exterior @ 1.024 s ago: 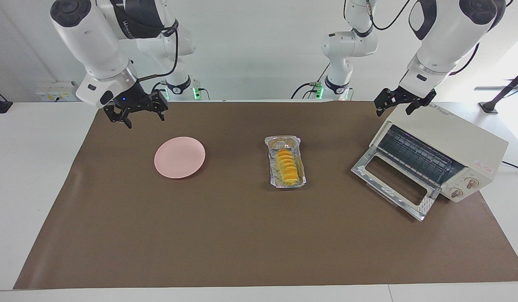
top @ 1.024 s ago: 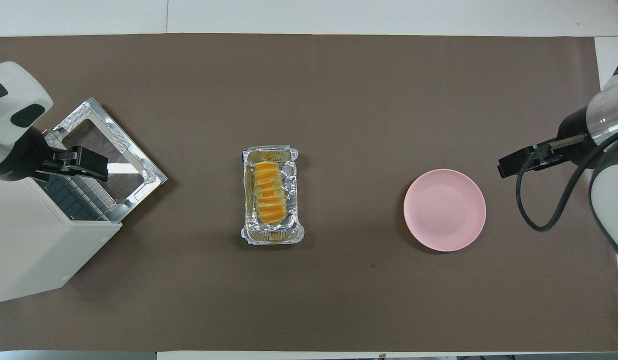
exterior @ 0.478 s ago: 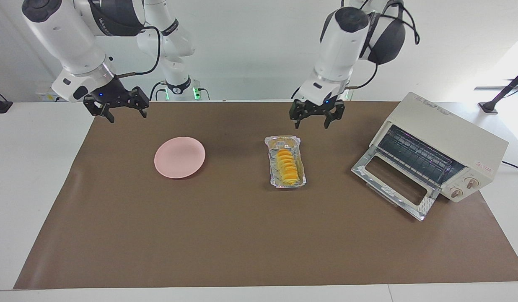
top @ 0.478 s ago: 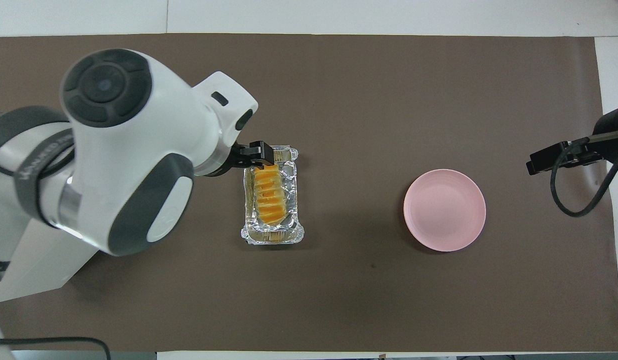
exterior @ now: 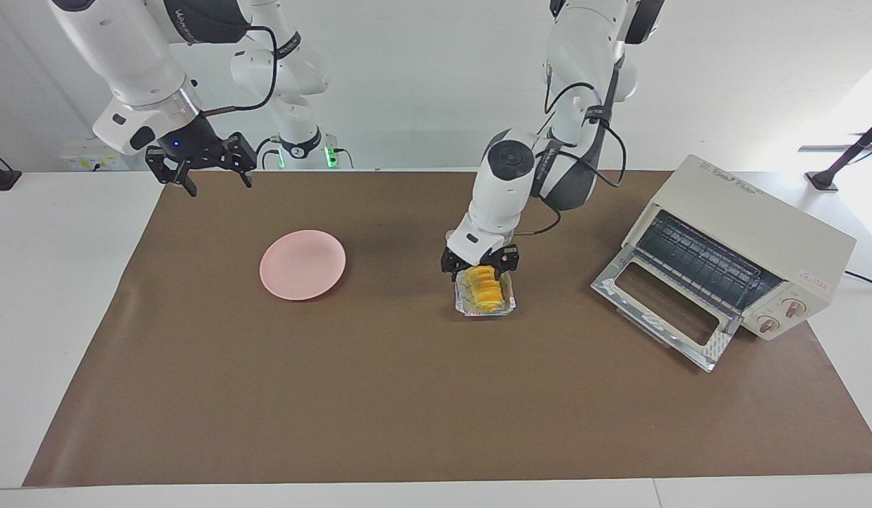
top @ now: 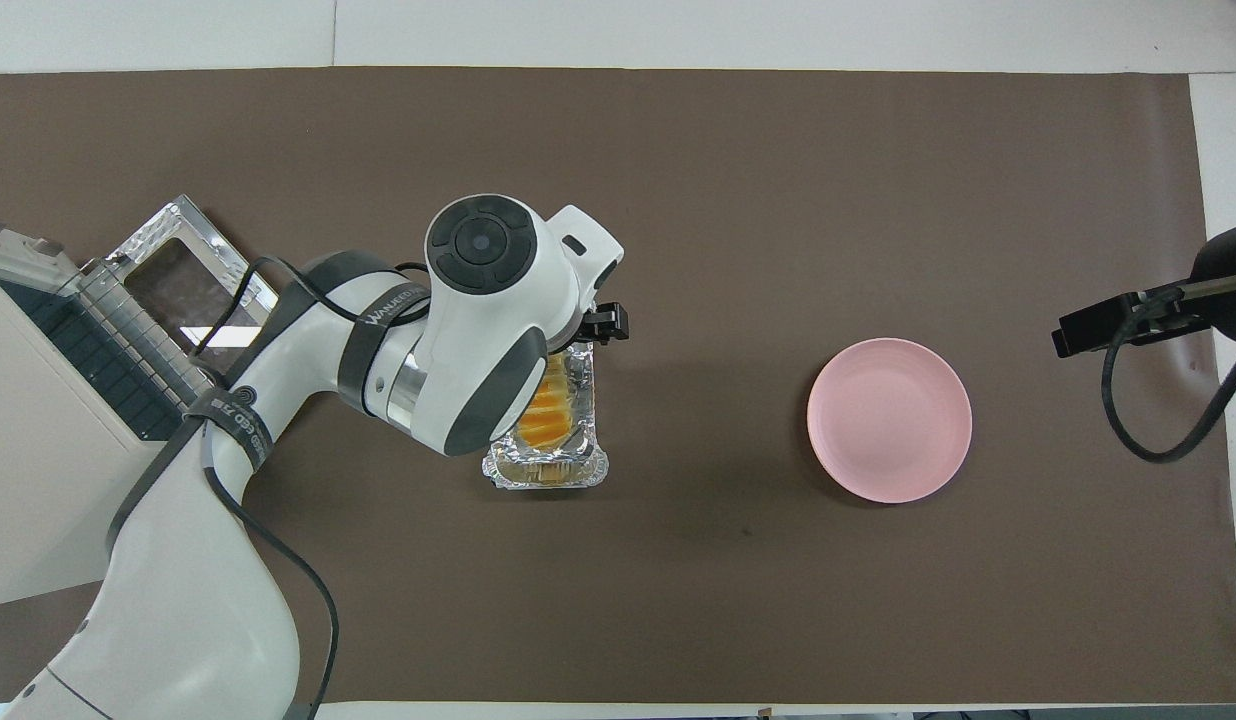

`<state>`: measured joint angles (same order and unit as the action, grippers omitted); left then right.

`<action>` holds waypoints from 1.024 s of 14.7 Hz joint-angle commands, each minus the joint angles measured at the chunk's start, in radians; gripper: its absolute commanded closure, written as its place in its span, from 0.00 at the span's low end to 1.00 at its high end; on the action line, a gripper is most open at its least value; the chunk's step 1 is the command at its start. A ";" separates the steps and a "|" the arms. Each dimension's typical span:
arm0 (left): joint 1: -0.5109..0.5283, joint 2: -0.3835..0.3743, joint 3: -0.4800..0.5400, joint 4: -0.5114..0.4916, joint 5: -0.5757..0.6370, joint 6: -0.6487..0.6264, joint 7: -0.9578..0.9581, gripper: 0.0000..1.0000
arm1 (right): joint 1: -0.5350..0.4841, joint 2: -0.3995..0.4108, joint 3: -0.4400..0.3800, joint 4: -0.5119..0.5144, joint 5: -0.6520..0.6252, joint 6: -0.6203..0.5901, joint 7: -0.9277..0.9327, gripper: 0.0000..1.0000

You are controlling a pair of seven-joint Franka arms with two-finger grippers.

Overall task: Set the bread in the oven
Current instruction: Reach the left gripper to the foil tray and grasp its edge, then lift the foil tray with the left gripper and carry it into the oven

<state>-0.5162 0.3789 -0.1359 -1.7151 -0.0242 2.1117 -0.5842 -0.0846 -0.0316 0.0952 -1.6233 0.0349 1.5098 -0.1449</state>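
The bread [exterior: 486, 286] lies in a crinkled foil tray [exterior: 487, 307] at the middle of the mat; in the overhead view the bread [top: 552, 408] is half covered by the arm. My left gripper [exterior: 479, 271] is in the air above the tray's end farther from the robots, open, with its fingers still higher than the bread. One of its fingers [top: 606, 325] shows in the overhead view. The cream-white oven [exterior: 757, 236] stands at the left arm's end of the table with its glass door [exterior: 662, 310] dropped open. My right gripper [exterior: 202, 168] waits open in the air above the mat's edge.
A round pink plate [exterior: 303, 264] lies on the brown mat toward the right arm's end; it also shows in the overhead view [top: 889, 419]. The oven [top: 38, 480] and its open door [top: 193, 270] take up the corner at the left arm's end.
My left arm swung from over the oven to the tray and came down, so its gripper now hovers above the tray. My right gripper drew back from the plate toward the mat's edge.
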 commanded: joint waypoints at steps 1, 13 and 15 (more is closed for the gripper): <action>-0.061 0.034 0.019 -0.041 0.030 0.074 -0.058 0.13 | -0.007 -0.013 0.006 -0.013 -0.007 0.004 0.024 0.00; -0.058 0.034 0.022 -0.120 0.027 0.131 -0.095 1.00 | -0.004 -0.013 0.006 -0.013 -0.036 0.003 0.088 0.00; -0.058 0.037 0.027 -0.072 0.023 0.105 -0.178 1.00 | -0.007 -0.013 0.001 -0.010 -0.035 -0.002 0.082 0.00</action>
<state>-0.5744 0.4295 -0.1154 -1.8084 -0.0157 2.2239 -0.6881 -0.0846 -0.0316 0.0950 -1.6233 0.0120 1.5099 -0.0739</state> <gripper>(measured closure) 0.982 0.000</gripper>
